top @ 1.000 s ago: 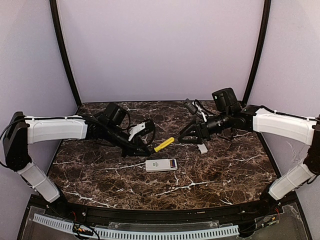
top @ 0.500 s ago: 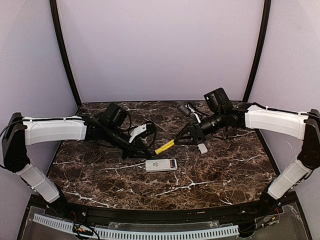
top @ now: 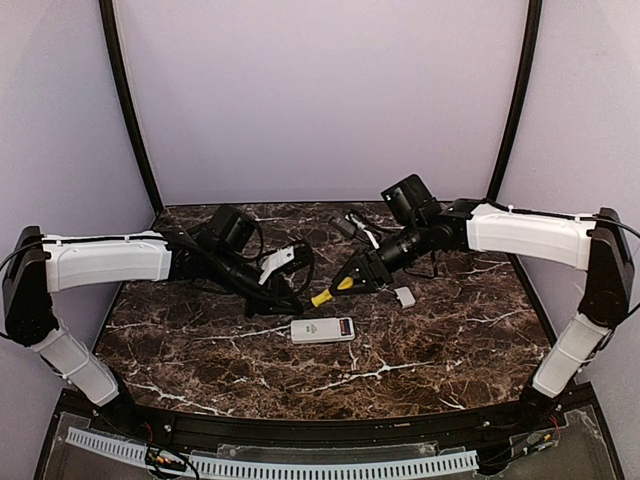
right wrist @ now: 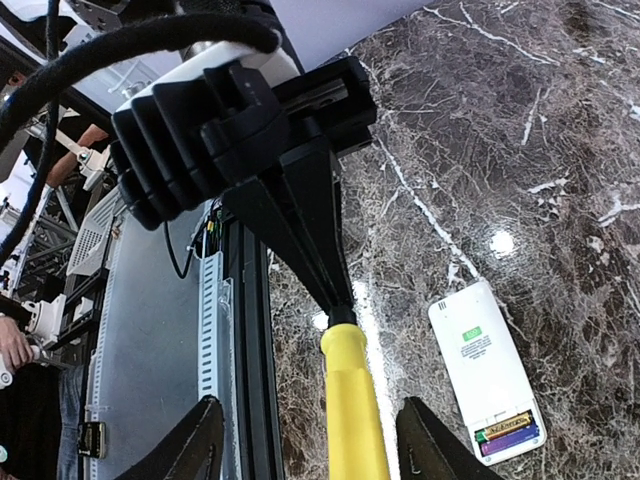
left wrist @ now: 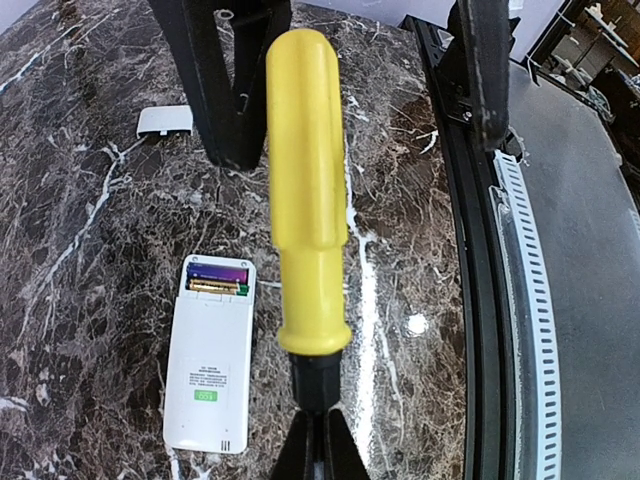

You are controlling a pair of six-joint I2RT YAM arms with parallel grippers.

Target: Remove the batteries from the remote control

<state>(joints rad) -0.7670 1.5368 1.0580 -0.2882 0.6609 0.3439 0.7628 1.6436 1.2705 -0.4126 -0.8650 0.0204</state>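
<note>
While the left gripper is pinched tight on the dark shaft of the yellow tool, the handle sticks out toward 2 o'clock in the overhead view, lifted off the dark marble surface. And there's the right gripper, jaws wide apart, one finger on each side of the handle's free end. From the left wrist view one finger sits just beside the handle and the other stands well off it, so nothing is clamped there.

Down on the surface, the remote lies flat on its face, label side up, at about 6 o'clock from the tool and near the middle of the surface. Its compartment is uncovered at the 3 o'clock end, and both batteries sit inside it, side by side across the width of the remote. Neither gripper touches the remote.

The small white cover lies by itself on the surface, at about 2 o'clock from the remote, apart from it and just past the right gripper.
</note>
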